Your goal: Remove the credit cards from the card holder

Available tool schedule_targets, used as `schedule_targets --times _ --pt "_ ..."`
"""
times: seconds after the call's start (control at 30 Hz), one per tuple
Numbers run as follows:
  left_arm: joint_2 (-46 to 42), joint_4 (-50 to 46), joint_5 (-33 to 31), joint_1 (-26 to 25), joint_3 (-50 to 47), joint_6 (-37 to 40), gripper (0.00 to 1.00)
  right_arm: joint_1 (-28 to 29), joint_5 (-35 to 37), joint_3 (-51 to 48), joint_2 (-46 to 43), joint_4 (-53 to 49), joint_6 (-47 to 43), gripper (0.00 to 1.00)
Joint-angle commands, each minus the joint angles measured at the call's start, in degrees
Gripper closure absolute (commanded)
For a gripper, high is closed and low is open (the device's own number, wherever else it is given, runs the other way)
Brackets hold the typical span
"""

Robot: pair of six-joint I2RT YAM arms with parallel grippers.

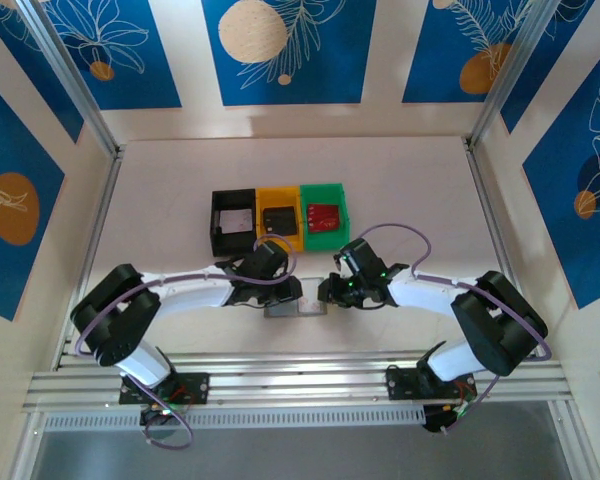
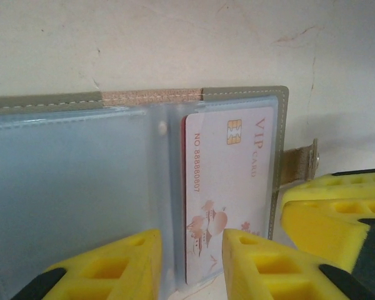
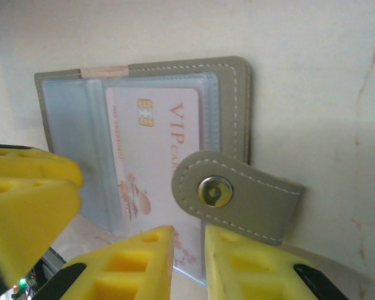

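grey folding card holder (image 3: 236, 112); pale VIP card (image 3: 156, 144) end-on at right gripper (image 3: 189, 236), barely parted, empty; left gripper (image 2: 192, 242) wider, also empty

The left arm (image 1: 185, 292) and right arm (image 1: 430, 292) are white with fat, round black joints. Thin purple cables (image 1: 404, 228) loop along them. The fingers (image 2: 262, 262) are yellow blocks with square holes and black ends. A tiny green light (image 3: 20, 285) glows by the right fingers.
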Motion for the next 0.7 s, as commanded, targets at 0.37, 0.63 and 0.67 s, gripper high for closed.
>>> schedule_targets --times 0.37,0.63,0.67 --pt "3.75 1.23 -0.33 -1.89 3.27 -1.03 0.71 -0.98 0.24 1.72 1.59 -0.27 -0.99 0.8" --pt "4.41 0.51 -0.77 -2.14 3.63 -0.75 0.71 -1.07 1.01 2.14 4.85 0.7 -0.92 0.8" --pt "4.41 0.57 -0.77 -2.13 3.55 -0.74 0.71 -1.07 0.87 2.13 5.32 0.91 -0.9 0.8"
